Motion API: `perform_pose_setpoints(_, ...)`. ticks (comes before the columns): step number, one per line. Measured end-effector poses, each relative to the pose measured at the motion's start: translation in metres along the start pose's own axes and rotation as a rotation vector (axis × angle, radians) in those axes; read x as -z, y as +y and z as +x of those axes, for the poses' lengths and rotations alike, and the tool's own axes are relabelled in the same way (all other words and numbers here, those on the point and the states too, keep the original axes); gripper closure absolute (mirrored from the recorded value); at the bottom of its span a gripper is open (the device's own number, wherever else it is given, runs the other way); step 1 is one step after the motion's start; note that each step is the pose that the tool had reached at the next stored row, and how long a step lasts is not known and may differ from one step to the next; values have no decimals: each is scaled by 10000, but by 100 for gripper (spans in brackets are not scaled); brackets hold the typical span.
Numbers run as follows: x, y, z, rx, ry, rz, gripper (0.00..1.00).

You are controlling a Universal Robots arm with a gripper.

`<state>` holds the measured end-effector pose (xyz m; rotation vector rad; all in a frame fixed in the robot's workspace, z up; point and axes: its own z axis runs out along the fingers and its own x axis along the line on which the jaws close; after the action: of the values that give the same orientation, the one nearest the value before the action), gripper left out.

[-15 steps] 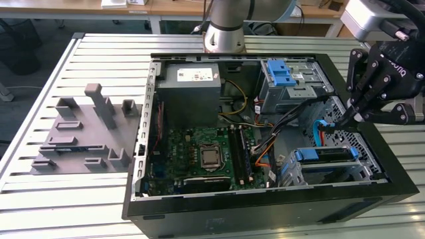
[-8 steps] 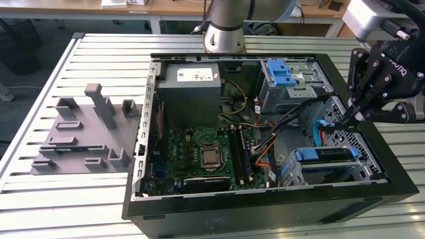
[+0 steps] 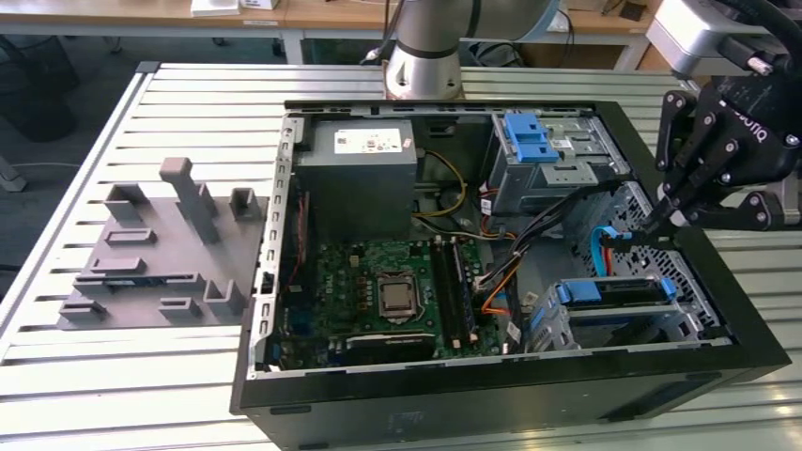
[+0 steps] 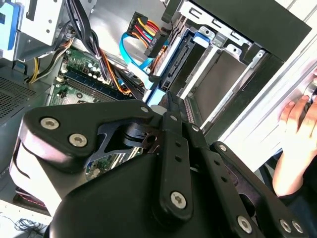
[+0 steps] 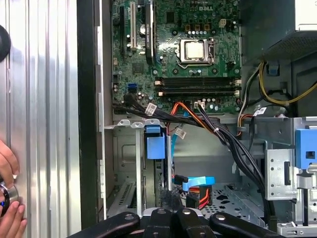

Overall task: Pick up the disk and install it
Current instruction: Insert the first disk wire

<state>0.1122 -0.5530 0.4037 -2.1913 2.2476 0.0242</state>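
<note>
Gripper point(image 3: 660, 222), fingers pinched together on nothing, hangs at the case's point(image 3: 501, 395) three o'clock in the exterior view. Disk point(image 3: 614, 291) sits in the bay at four o'clock, near the gripper, at its seven o'clock.

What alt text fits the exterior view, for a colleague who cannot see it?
A black robot gripper hangs over the exterior view's right edge of an open black computer case, just above a drive cage holding what looks like the silver-grey disk with blue side rails. The case lies on a slatted metal table beside a grey moulded fixture.
</note>
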Motion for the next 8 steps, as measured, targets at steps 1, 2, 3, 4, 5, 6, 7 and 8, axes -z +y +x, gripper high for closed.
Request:
perform_pose_setpoints(1, -2, -1, -3, 0, -1, 0, 89)
perform_pose_setpoints(2, -7, -7, -15, 1, 0, 0, 89)
perform_pose_setpoints(3, -9, -10, -19, 1, -1, 0, 89)
perform_pose_setpoints(4, -10, -11, -23, 0, 0, 0, 89)
perform_pose_setpoints(5, -12, -13, -27, 0, -1, 0, 89)
perform_pose_setpoints(6, -14, -15, -31, 0, 0, 0, 89)
perform_pose_setpoints(7, -15, -19, -36, 0, 0, 0, 89)
perform_pose_setpoints(8, -17, -21, -41, 1, -1, 0, 89)
